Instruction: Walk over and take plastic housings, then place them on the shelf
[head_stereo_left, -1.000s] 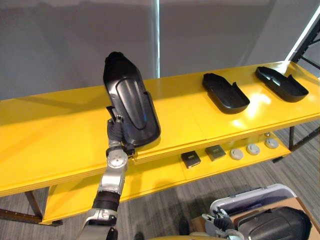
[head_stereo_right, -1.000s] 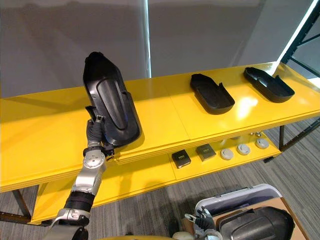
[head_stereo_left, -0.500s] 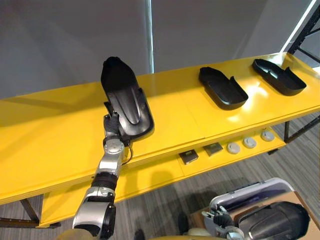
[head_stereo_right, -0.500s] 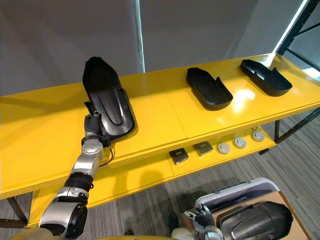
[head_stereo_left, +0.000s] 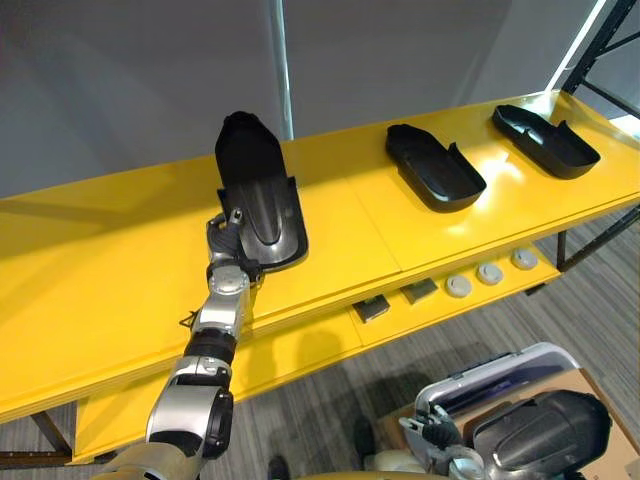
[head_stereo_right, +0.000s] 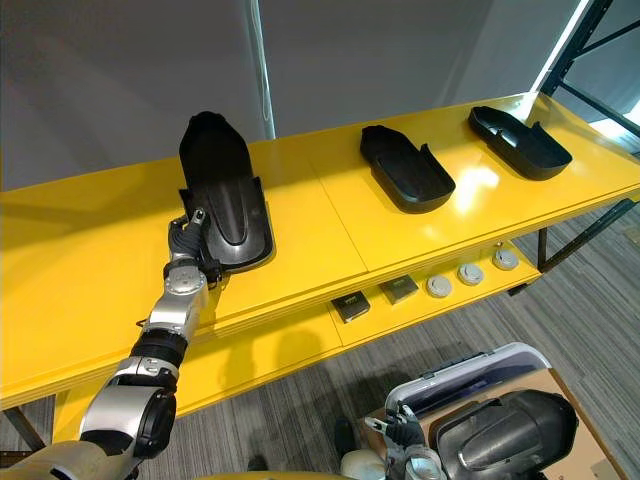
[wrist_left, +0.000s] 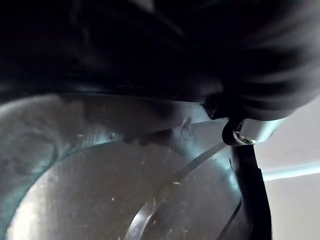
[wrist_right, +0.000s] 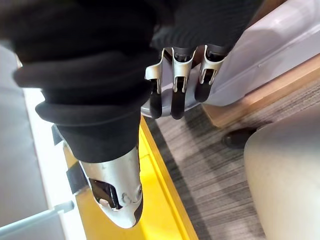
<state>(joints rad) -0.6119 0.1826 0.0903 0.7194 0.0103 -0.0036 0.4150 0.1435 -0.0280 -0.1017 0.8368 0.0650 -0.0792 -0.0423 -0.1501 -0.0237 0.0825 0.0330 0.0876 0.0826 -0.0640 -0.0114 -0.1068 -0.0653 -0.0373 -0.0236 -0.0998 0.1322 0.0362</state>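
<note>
Long yellow shelf (head_stereo_left: 100, 270) spans the view. Top board has plenty of bare room on its L half, less toward the R end. Lower board (head_stereo_left: 300, 350) sits beneath. Grey bin (head_stereo_left: 500, 372) is low R, with a spare housing (head_stereo_left: 545, 430) just beside it.

Held housing (head_stereo_left: 258, 190) is over the top board near the front edge, hollow side up, long axis pointing at the back wall. Can't tell if it's touching the board yet.

Mid housing (head_stereo_left: 435, 168) and far-R housing (head_stereo_left: 545, 140) lie hollow side up, well apart. Prob. the held one is being set in the same row.

L hand (head_stereo_left: 228, 243) clamps its near end, one digit over the rim and the rest under. The front edge is close, so it needs to go inward before letting go.

R hand (wrist_right: 175, 87) hangs by the bin, fingers slack, nothing in it.

Small parts (head_stereo_left: 459, 286) sit on the lower board.
</note>
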